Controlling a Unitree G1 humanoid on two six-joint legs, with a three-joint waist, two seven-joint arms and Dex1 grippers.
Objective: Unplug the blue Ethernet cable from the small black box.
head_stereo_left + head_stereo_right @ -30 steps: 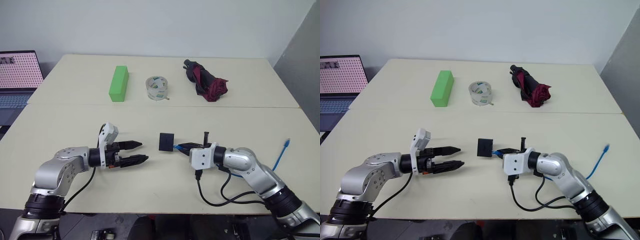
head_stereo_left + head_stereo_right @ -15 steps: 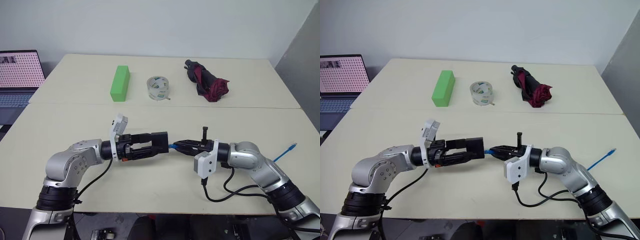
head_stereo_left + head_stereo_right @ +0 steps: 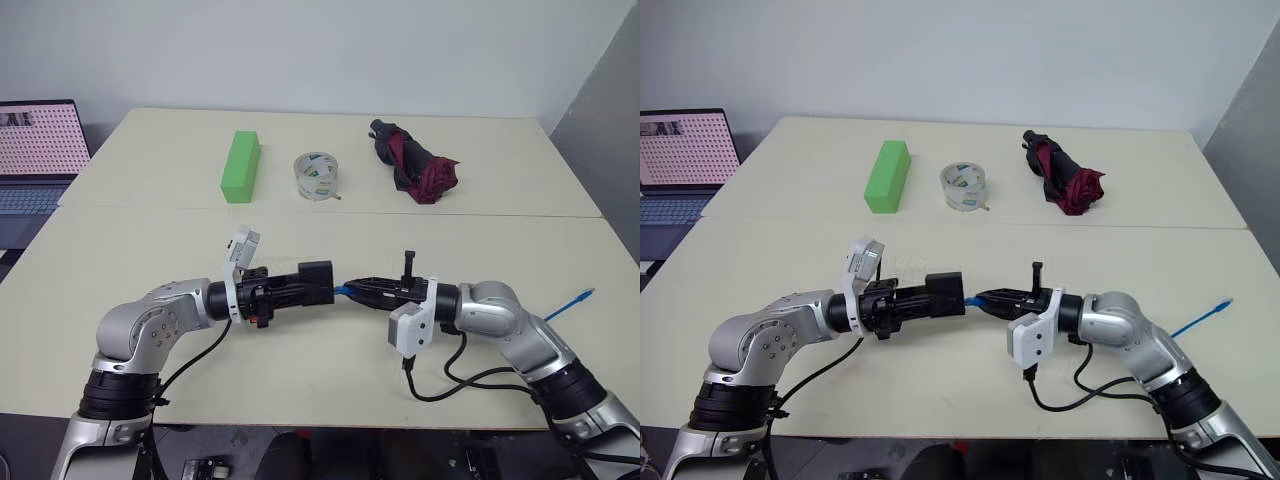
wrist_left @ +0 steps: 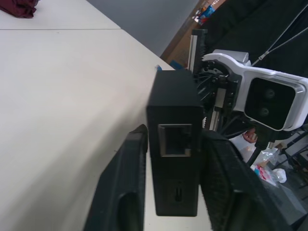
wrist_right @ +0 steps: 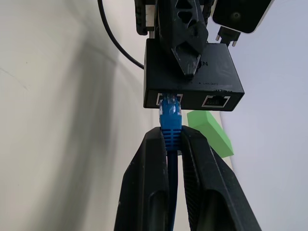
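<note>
The left gripper (image 3: 318, 284) is clamped on the small black box (image 3: 318, 282), one finger (image 4: 122, 192) on each flat side, and holds it up off the table (image 3: 300, 375) with the arm pointing toward the robot's right. The right gripper (image 3: 350, 290) faces it from the other side, its two fingers (image 5: 149, 183) pinched together on the blue cable (image 5: 170, 126) just behind the plug. The plug is still seated in one port of the box — the right wrist view shows it pushed into one socket, with a second, empty socket beside it on the same edge. The left wrist view shows another open port on the opposite edge of the box, between the left fingers.

From the plug the cable runs back between the right fingers and under the right arm; its free end (image 3: 583, 296) lies on the table near the right edge, well apart from the box.

Across the far side of the table stand a green block (image 3: 240, 166), a roll of clear tape (image 3: 315, 176) and a folded black-and-red umbrella (image 3: 413, 164) — in that order from left to right, each apart from the next. A laptop (image 3: 38, 160) with its screen lit sits beyond the table's left edge. A black wire (image 3: 470, 385) loops on the table below the right arm.
</note>
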